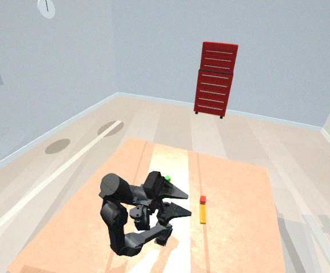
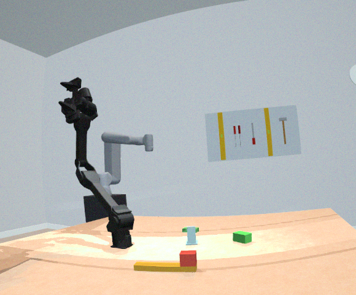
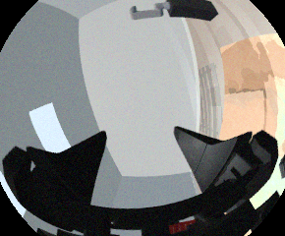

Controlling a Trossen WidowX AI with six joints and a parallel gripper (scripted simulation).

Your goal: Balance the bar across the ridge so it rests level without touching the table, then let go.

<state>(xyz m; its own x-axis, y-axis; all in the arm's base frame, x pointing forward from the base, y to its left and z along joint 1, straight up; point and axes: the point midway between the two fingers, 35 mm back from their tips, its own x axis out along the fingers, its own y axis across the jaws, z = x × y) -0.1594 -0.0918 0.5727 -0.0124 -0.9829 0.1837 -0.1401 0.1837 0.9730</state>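
The end effector [image 1: 189, 205] [image 2: 59, 93] [image 3: 141, 133] hangs high above the table [image 1: 235, 249] [image 2: 267, 276], its fingers wide apart with nothing between them, probably to stay clear before a pick. The yellow bar [image 1: 202, 214] [image 2: 156, 267] lies flat on the table, a red block [image 1: 202, 199] [image 2: 188, 258] sitting on one end; that lopsided load likely means the balance point is off the middle. Behind it stands the pale blue ridge [image 2: 191, 235], slim and upright on a thin foot. The bar looks smooth, straight and square-edged; the arm is dull black.
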